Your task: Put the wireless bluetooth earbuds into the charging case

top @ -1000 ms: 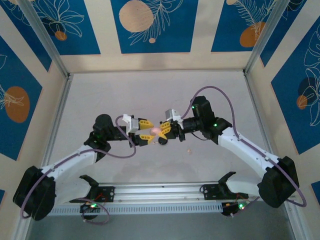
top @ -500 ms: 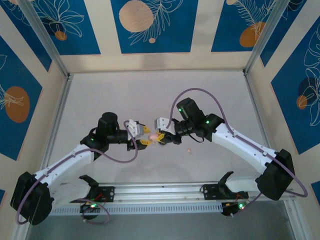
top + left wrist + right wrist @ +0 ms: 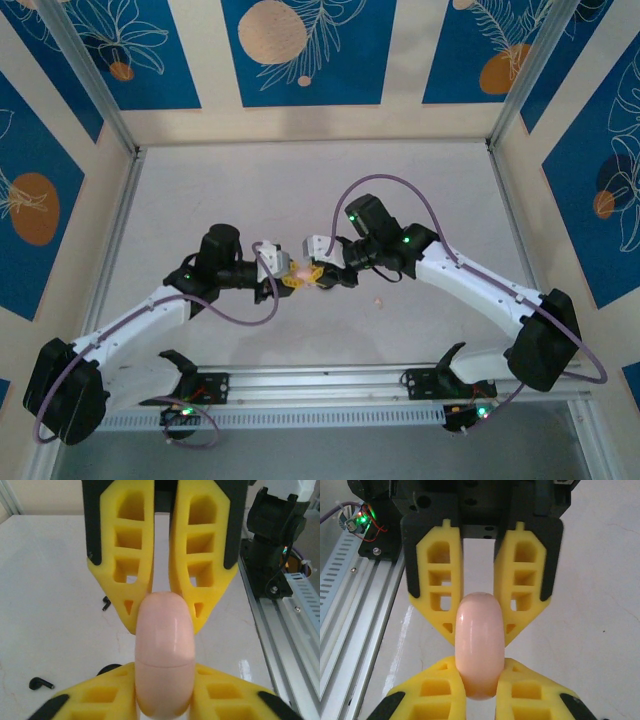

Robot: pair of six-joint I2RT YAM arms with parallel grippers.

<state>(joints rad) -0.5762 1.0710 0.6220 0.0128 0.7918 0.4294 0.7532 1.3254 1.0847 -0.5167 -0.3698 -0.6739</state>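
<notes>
A closed pale pink charging case [image 3: 165, 645] is held between both grippers above the table's middle [image 3: 303, 268]. My left gripper [image 3: 164, 700] is closing on its rounded end, away from the lid seam. My right gripper [image 3: 480, 685] is shut on the same case [image 3: 479, 640] from the opposite side. In the top view the left gripper [image 3: 290, 273] and right gripper [image 3: 318, 274] meet tip to tip. One black earbud [image 3: 41, 683] lies on the table, and another [image 3: 106, 602] lies farther off. A pale pink earbud [image 3: 377, 298] lies to the right of the grippers.
A dark rounded thing [image 3: 107, 669] peeks out beside my left finger, low on the table. The aluminium rail [image 3: 320, 385] with the arm bases runs along the near edge. Patterned walls enclose the white tabletop [image 3: 300, 190].
Both arms have moved lower and turned their wrists. The right arm has shifted left. The pink case has stayed between the two grippers.
</notes>
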